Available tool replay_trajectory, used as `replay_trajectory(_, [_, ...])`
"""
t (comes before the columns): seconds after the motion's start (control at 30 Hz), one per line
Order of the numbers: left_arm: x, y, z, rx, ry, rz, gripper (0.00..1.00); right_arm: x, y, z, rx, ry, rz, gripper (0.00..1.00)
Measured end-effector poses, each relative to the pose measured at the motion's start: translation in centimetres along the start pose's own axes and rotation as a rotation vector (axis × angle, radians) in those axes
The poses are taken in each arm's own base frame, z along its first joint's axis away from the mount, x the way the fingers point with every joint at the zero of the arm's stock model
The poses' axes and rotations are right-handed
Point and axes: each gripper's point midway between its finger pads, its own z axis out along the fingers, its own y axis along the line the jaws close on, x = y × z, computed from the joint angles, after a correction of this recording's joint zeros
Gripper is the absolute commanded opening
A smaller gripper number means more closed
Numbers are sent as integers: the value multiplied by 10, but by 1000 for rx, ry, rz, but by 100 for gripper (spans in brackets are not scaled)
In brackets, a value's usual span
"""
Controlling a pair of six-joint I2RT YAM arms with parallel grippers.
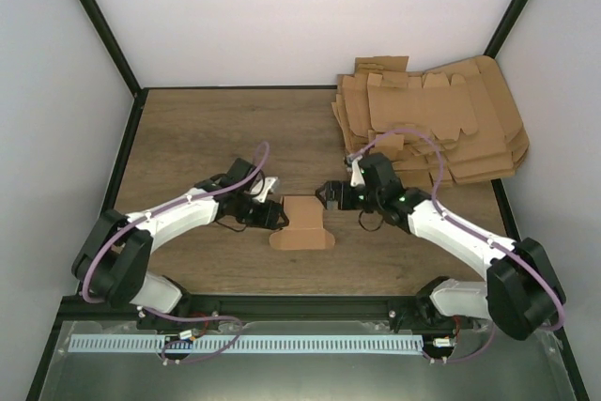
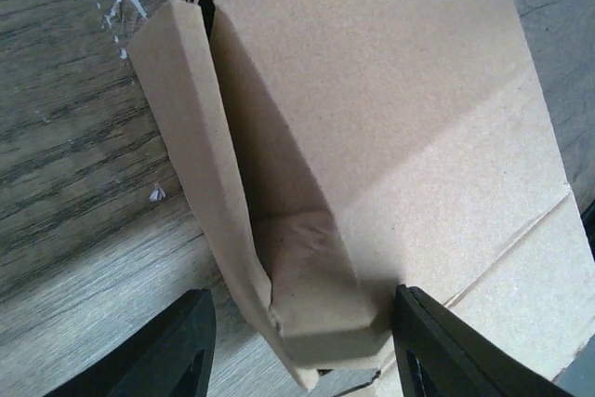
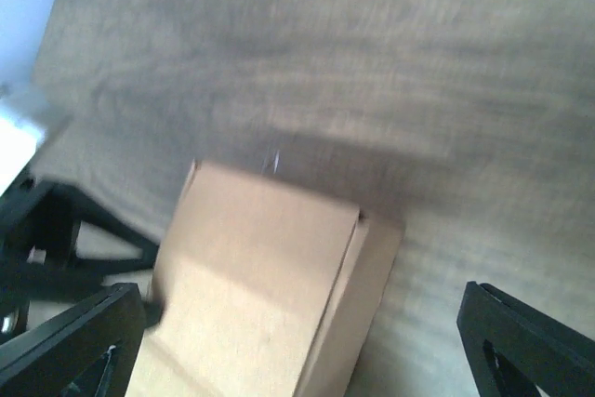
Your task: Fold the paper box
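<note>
**Desk:** Where is the paper box [image 1: 302,224], and who has it?

**Photographer:** It lies partly folded at the middle of the wooden table [image 1: 207,129], between the two arms and well apart from the pile of flat sheets [image 1: 441,119] at the far right corner. The left gripper [image 1: 275,216] straddles the box's near end, jaws part-way apart. One finger [image 2: 437,346] is at the cardboard's edge, and bare wood shows between the other and the fold, so nothing is clamped. The right gripper [image 1: 330,196] hangs just beside the opposite end, jaws spread wide and empty.

**Desk:** How would it handle?

**Photographer:** Light, by the look of it. It is thin brown card, stiff across its panels but ready to bend along the scored creases. The matte face should give the pads decent friction. The risk is crushing, since a hard pinch on a hollow wall would likely dent it. With so little weight, a one-sided push would probably slide it across the wood.

**Desk:** Best place to take hold?

**Photographer:** I would say the doubled side wall or the folded corner at the left arm's end, where the layers stack. The other arm could steady the far end.

**Desk:** Any brand, label or print?

**Photographer:** None readable. The card is plain on every face shown, and the only marks are a few white flecks on the tabletop.
</note>
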Motion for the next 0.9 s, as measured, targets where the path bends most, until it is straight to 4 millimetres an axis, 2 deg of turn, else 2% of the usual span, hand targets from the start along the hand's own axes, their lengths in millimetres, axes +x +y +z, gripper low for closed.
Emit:
replay_trajectory(0.13, [0,2,6,2,3,-21,53,40,2,-3,-81,112,29,93])
replay_trajectory(0.23, [-1,2,4,0,-6,-24,73,60,3,-6,-121,168,44,93])
replay_trajectory(0.4, [-6,-1,-7,-13,-44,-40,82,65,11,-12,-153,196,45,99])
replay_trajectory(0.57, [-16,-12,-30,-28,-87,-19,90,50,20,-22,-157,174,31,100])
replay_trajectory(0.7, [-37,-38,-71,-5,-193,24,94,38,24,-27,-149,134,23,100])
replay_trajectory(0.77, [-56,-62,-106,29,-299,41,99,35,22,-29,-133,115,26,100])
replay_trajectory(0.9, [-81,-112,-184,139,-520,60,100,20,21,-38,-99,53,25,100])
